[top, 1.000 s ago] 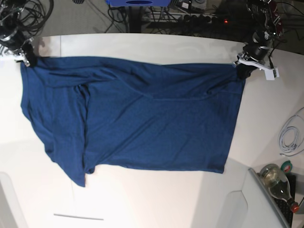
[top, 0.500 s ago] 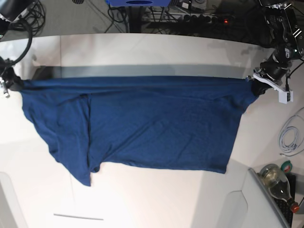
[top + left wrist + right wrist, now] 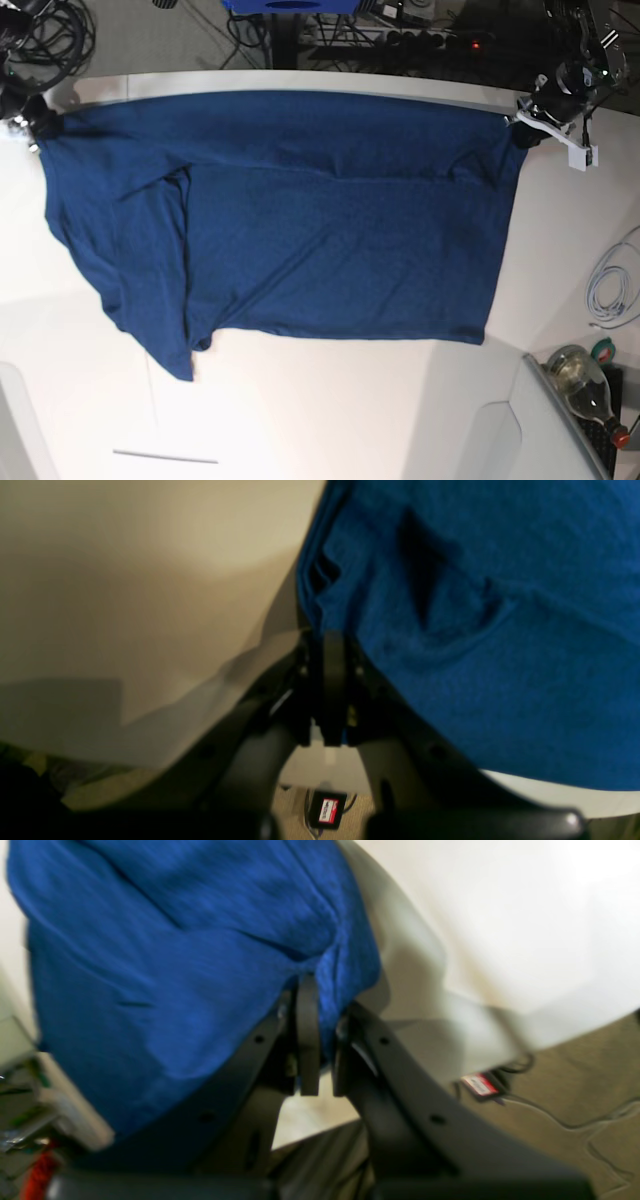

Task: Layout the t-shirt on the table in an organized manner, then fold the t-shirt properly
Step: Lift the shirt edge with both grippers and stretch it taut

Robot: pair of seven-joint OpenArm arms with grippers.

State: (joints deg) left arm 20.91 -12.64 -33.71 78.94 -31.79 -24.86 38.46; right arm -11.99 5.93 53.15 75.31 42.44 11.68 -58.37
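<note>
Navy blue shirt (image 3: 330, 230): on the white worktop (image 3: 330, 420), spread between both arms, top edge pulled across from one claw to the other.
Shirt far edge: near the back side of the worktop, bowed slightly, thick fold hanging along it; ends at the two claws.
Shirt near edge: uneven. Longest point hangs toward the near side on the right arm's half; a straighter hem on the left arm's half.
Creases: one deep diagonal through the middle, another by the right arm's section, running from the folded band down toward the near side.
Left claw (image 3: 327, 690): closed on the shirt, fabric pinched between the fingers at the top corner.
Right claw (image 3: 320, 1040): closed on the shirt, narrow strip of cloth gripped between the fingers at the opposite top corner.
Clear bottle (image 3: 585, 385): on its side in a grey tray (image 3: 565, 420) at the left arm's side, red bit near its end, apart from the shirt.
White cable (image 3: 603, 290): coiled, lying beyond the bottle on the same side.
Green ring (image 3: 603, 350): just beside the bottle; exact object, can't tell.
</note>
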